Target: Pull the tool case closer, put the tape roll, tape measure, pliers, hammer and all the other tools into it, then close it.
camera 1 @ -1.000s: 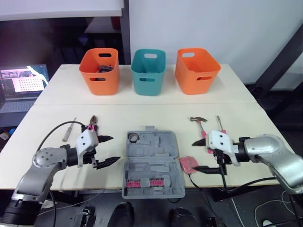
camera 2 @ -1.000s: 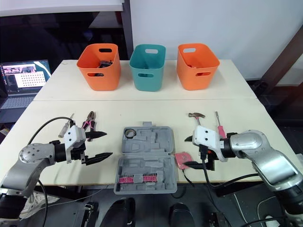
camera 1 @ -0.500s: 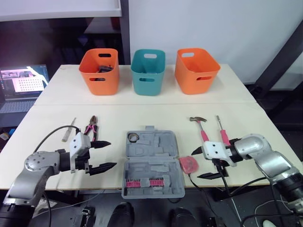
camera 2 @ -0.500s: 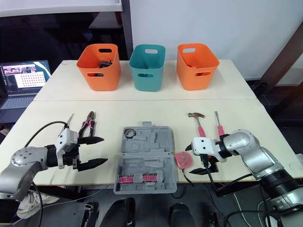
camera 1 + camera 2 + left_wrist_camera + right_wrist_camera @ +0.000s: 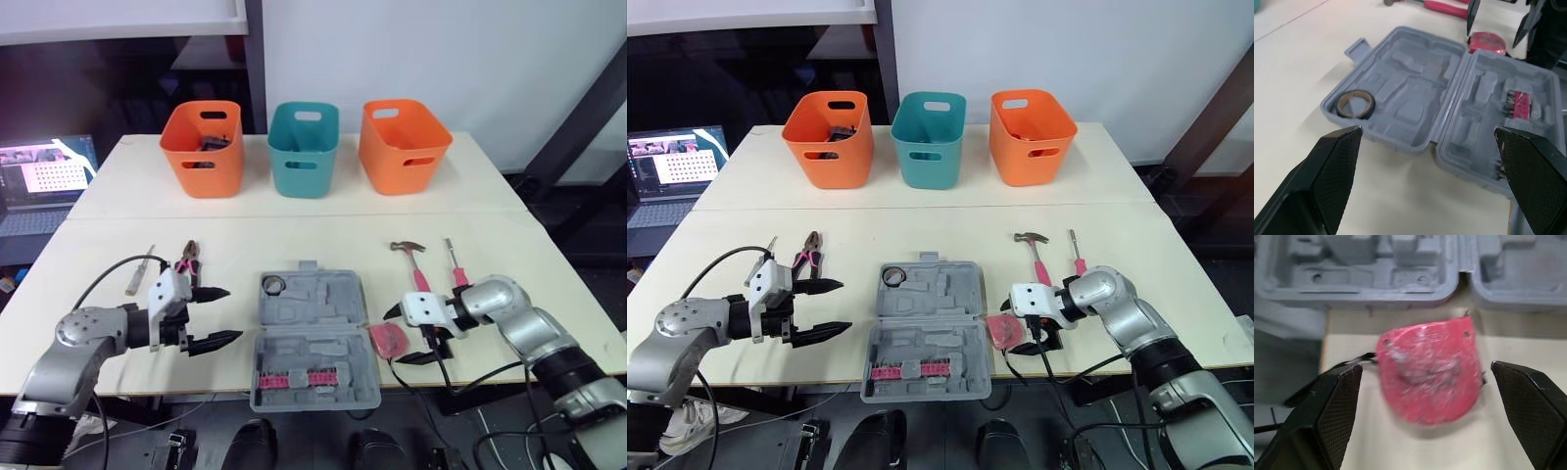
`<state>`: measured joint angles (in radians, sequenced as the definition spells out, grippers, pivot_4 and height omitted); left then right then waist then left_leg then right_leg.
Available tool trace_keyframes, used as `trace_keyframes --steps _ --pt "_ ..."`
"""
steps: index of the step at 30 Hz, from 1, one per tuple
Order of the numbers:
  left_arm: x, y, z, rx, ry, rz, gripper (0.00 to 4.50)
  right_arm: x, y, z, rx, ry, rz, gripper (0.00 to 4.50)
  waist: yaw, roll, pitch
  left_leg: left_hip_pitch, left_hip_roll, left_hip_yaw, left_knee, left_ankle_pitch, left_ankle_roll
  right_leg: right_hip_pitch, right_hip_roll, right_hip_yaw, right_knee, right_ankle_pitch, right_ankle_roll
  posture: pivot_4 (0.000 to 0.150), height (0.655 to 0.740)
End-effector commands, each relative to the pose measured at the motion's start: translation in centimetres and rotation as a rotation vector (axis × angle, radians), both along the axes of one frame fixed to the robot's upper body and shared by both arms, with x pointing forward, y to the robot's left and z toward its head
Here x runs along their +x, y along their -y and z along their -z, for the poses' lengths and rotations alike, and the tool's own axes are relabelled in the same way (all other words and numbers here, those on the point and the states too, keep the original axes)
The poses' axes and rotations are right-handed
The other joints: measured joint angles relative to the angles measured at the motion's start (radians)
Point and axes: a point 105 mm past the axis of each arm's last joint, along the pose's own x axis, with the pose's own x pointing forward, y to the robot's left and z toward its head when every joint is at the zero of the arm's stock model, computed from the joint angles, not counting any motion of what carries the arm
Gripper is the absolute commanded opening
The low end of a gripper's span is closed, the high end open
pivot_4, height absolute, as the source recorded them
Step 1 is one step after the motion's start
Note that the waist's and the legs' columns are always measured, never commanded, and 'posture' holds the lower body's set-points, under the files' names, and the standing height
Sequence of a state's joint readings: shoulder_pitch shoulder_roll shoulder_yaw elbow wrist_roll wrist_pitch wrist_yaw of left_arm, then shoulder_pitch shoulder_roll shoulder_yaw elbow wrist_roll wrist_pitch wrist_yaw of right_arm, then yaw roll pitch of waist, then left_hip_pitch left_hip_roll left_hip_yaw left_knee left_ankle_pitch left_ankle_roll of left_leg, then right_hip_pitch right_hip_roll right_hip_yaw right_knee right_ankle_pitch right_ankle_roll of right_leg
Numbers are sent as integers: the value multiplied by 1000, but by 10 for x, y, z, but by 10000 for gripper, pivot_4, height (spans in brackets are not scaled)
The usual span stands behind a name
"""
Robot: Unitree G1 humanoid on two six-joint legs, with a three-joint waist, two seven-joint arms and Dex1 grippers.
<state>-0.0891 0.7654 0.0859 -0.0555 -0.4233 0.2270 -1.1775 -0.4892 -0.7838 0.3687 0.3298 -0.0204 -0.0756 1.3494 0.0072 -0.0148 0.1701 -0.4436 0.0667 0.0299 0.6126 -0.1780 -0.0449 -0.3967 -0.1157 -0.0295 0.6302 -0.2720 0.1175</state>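
The grey tool case [image 5: 323, 364] lies open at the table's front middle, with the tape roll [image 5: 274, 285] in its far left pocket and pink bits in the near half. The red tape measure [image 5: 1427, 374] lies just right of the case. My right gripper [image 5: 397, 336] is open, one finger on each side of the tape measure, low over the table. The hammer [image 5: 411, 259] and a pink screwdriver [image 5: 454, 264] lie behind it. My left gripper [image 5: 231, 313] is open left of the case and holds nothing. The pliers [image 5: 188, 259] and a thin tool [image 5: 140, 269] lie behind it.
Two orange bins [image 5: 202, 147] [image 5: 404, 145] and a teal bin [image 5: 303, 149] stand in a row at the back. A laptop [image 5: 49, 166] sits far left, off the table. A black cable [image 5: 421, 377] hangs off the front edge by the right arm.
My right gripper has moved left and lower, and now has a finger on each side of the tape measure. The left gripper has stayed about where it was.
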Motion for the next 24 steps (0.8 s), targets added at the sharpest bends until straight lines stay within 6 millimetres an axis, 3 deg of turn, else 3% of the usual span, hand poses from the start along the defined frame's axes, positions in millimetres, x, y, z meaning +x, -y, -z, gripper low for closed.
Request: trace_keyframes --steps 1,9,13,14,21,24 --pt "0 -2 -4 17 15 1 45000 6 -3 1 -21 28 -30 44596 0 0 0 0 0 0 0 0 0 0 0 0 0 0 0 1500 7400" --pt "0 -1 -4 18 17 -1 45000 8 -3 12 -37 15 -43 44596 1 0 0 0 0 0 0 0 0 1 0 0 0 0 1 1500 7400" --pt "0 0 -5 19 17 3 45000 8 -4 9 -27 14 -31 31703 0 0 0 1 0 0 0 0 0 1 0 0 0 0 1 1500 7400" --pt "1 0 -5 19 18 5 45000 7 -5 7 -11 15 -23 29672 0 0 0 1 0 0 0 0 0 1 0 0 0 0 1 1500 7400" --pt "0 1 -5 15 24 10 45000 0 0 -22 40 11 151 29672 4 0 0 0 0 0 0 0 0 1 0 0 0 0 0 1500 7400" --pt "1 -1 -5 13 30 -3 45000 3 -2 -46 9 132 209 29672 2 0 0 1 0 0 0 0 0 1 0 0 1 0 0 1500 7400"
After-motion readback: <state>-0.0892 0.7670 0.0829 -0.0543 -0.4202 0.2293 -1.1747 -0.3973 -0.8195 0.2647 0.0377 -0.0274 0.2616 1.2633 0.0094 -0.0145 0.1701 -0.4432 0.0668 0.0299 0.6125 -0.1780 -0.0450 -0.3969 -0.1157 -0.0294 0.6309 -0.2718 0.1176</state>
